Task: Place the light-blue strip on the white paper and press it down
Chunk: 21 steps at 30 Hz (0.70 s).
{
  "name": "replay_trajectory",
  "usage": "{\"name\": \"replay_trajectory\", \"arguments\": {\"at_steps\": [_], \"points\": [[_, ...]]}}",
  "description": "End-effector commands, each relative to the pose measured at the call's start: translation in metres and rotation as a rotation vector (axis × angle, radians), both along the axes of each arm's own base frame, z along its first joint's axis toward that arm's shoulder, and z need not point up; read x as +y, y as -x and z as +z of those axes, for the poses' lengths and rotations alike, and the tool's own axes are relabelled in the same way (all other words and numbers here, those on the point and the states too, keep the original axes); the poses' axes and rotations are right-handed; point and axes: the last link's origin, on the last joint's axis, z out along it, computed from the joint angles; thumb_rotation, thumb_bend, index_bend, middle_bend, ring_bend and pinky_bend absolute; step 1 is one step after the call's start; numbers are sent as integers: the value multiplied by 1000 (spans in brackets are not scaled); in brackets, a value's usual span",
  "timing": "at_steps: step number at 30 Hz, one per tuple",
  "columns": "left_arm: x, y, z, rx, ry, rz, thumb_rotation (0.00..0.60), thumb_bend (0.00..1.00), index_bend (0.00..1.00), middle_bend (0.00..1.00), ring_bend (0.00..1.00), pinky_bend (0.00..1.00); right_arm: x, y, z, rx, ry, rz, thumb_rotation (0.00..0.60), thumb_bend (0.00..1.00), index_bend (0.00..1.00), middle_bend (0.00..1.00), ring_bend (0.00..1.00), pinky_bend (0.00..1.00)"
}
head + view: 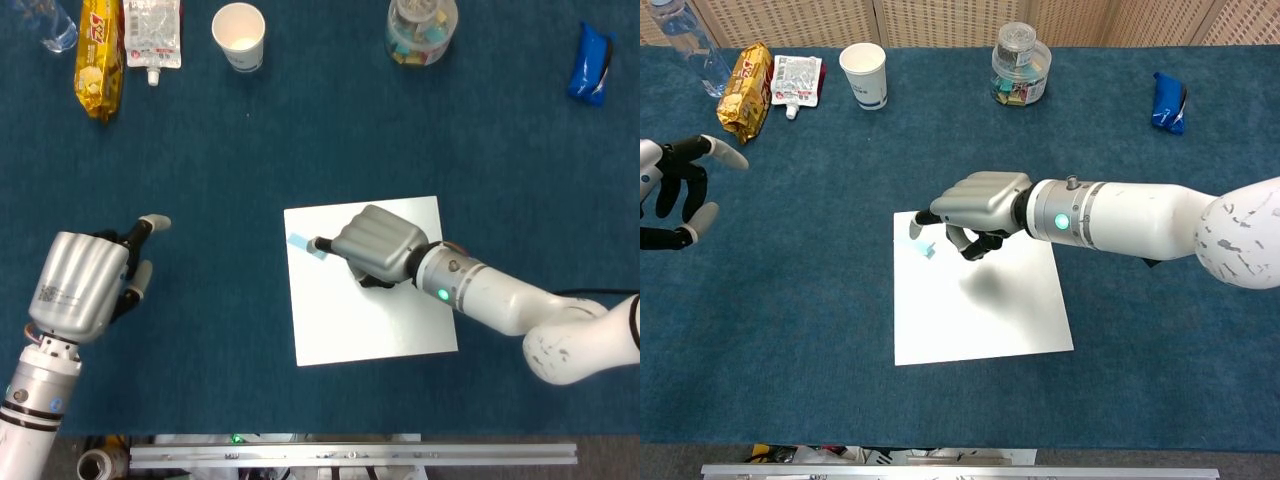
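The white paper (372, 322) (980, 322) lies flat on the blue table near the middle. The light-blue strip (298, 241) (927, 249) sits on the paper's upper-left corner. My right hand (376, 245) (976, 204) hovers low over that corner, most fingers curled in and one stretched out. Its fingertip (315, 243) comes down on the strip's right end and covers part of it. My left hand (86, 281) (676, 190) stays far to the left above bare table, fingers spread and holding nothing.
Along the back edge stand a paper cup (239, 35) (863, 75), a clear jar (421, 30) (1020, 65), a yellow snack bag (98, 55), a white pouch (153, 35), a bottle (685, 40) and a blue packet (591, 63) (1168, 100).
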Motion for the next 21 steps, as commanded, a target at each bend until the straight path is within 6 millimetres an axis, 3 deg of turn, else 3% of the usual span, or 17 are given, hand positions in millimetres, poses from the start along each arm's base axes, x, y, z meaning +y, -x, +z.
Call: {"name": "replay_trajectory", "arguments": {"at_steps": [1,5,21], "points": [[0,0,0,2,2,2,600,438,295,700,701,949,0,-1,-2,3,-1,-3,524,1000,270,1000,1000,1000],[0,1,0,3,4,5,600,438,295,700,701,948,0,-2,-2,1,9,-3,525,1000,333,1000,1000,1000],[2,1,-2,2,14,10,600,438,295,700,701,948,-8,-5,-12,15,39,-20,524,1000,335,1000,1000,1000]]}}
